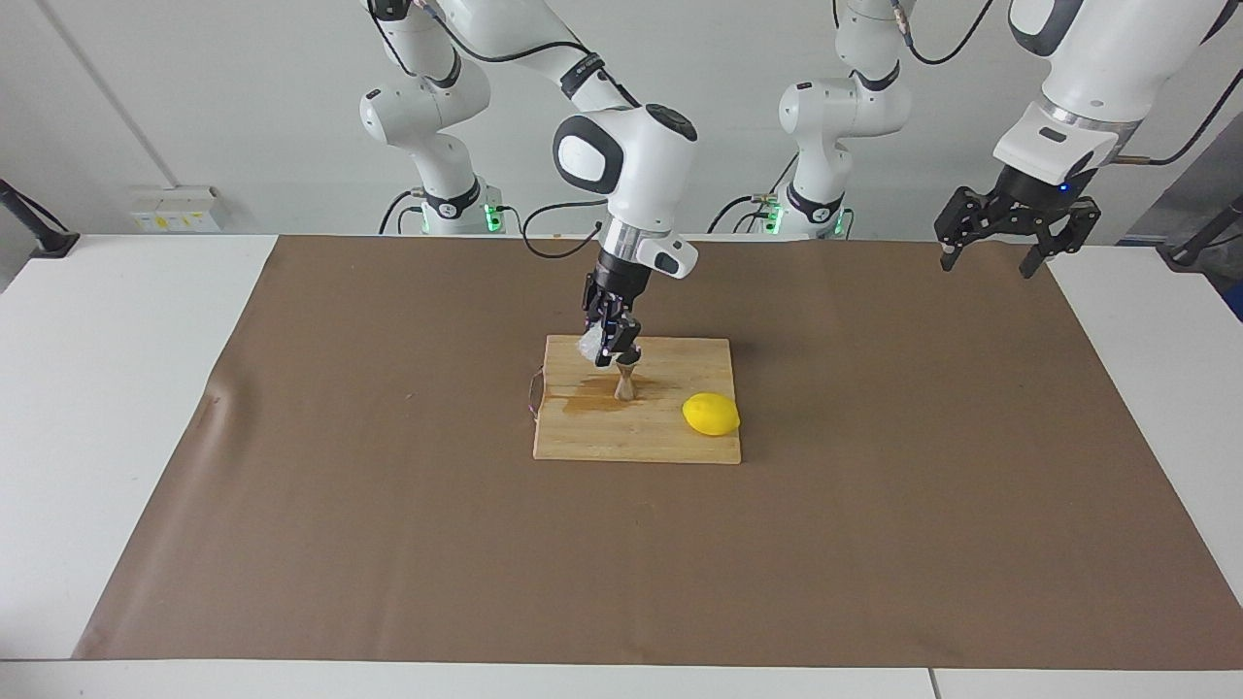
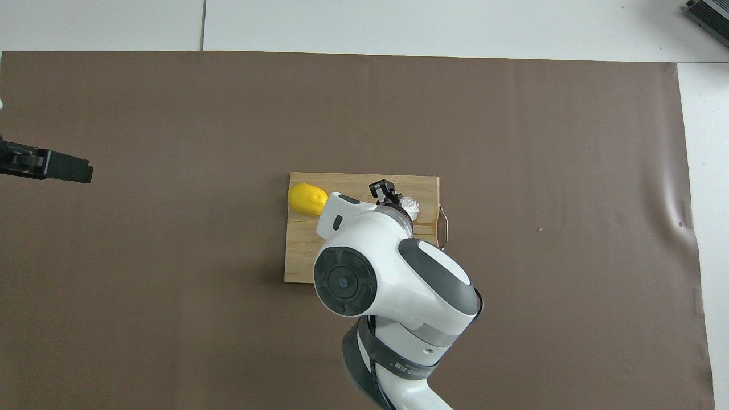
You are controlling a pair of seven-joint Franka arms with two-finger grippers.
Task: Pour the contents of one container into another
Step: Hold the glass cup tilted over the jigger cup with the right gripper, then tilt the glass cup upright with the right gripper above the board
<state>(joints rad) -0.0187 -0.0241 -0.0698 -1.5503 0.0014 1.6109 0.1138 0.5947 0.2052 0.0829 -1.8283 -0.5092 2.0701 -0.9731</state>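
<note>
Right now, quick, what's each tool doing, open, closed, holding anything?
Right tool: closed on the translucent cup, tilted over the jigger.
Left tool: open, empty, waiting above the table's edge.

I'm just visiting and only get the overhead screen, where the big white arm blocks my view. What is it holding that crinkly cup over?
Observer: The right gripper holds the cup tilted just above a small steel jigger, which stands upright on the cutting board.
Operator: Is there any mess on the board?
Observer: Yes, a darker, wet-looking patch lies on the wood around the jigger's foot.
Operator: And the other arm?
Observer: The left gripper waits with its fingers open, raised well above the table at the left arm's end.
</note>
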